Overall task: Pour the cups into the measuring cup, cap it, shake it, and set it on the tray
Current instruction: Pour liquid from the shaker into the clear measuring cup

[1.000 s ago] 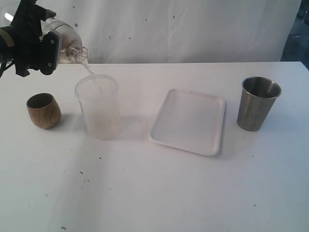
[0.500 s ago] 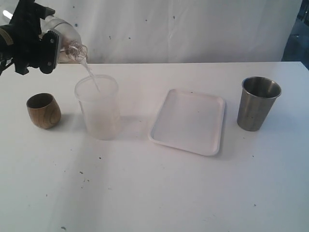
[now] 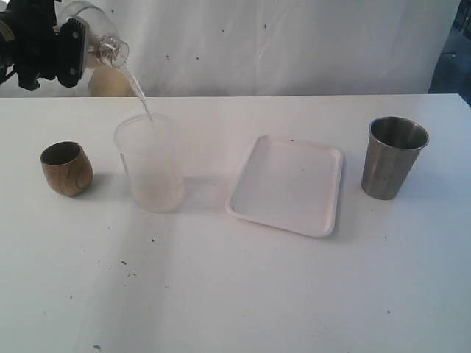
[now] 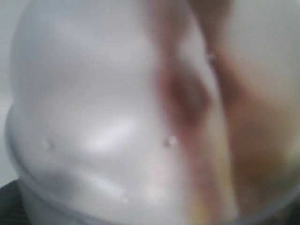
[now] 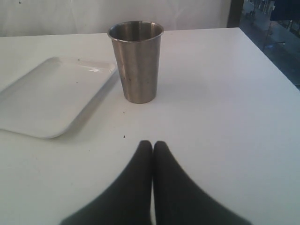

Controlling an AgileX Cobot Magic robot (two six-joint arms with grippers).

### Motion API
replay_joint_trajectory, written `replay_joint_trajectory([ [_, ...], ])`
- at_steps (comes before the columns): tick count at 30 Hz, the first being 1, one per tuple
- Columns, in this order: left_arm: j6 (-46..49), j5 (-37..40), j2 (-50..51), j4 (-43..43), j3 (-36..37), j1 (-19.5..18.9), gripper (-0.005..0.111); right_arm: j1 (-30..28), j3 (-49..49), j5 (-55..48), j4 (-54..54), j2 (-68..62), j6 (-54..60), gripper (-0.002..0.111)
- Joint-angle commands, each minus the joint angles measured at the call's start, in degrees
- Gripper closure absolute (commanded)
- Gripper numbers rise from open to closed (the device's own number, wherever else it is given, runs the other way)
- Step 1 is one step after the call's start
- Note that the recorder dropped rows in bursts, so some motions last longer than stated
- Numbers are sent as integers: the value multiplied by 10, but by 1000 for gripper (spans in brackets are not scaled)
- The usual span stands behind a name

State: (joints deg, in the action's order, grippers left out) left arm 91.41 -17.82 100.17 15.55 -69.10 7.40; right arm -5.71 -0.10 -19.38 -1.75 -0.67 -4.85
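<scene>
The left gripper, black and blocky, is clamped around a clear vessel with a rounded shoulder and a narrow mouth, held above the far left of the white tabletop. The vessel is tipped so that its long axis lies near level and its mouth points down to the right. A thin clear stream falls from the mouth into the frosted cup, a translucent, slightly tapered plastic cup standing upright below it. In the left wrist view the vessel fills the frame as a milky blur. Just left of the frosted cup, and apart from it, sits the wooden cup, small, round-bellied, brown-grained, with its mouth up. To the right of the frosted cup the tray lies flat: smooth white plastic, rounded corners, raised rim, its long side running from near to far at a slight skew. Further right stands the steel tumbler, brushed metal, upright, wider at the mouth than at the foot, near the tray's edge but not touching it. The right gripper hangs low over the tabletop short of the tumbler, its dark fingertips pressed together with nothing between them.
</scene>
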Motion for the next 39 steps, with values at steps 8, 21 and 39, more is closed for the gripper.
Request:
replay_joint_trajectory([
  [8, 8, 1, -9, 1, -56, -1, 107, 0, 1, 2, -2, 0, 1, 108],
  [21, 22, 42, -42, 46, -72, -4, 107, 0, 1, 2, -2, 0, 1, 108],
  [39, 8, 59, -55, 62, -135, -4, 107, 0, 1, 2, -2, 0, 1, 108],
])
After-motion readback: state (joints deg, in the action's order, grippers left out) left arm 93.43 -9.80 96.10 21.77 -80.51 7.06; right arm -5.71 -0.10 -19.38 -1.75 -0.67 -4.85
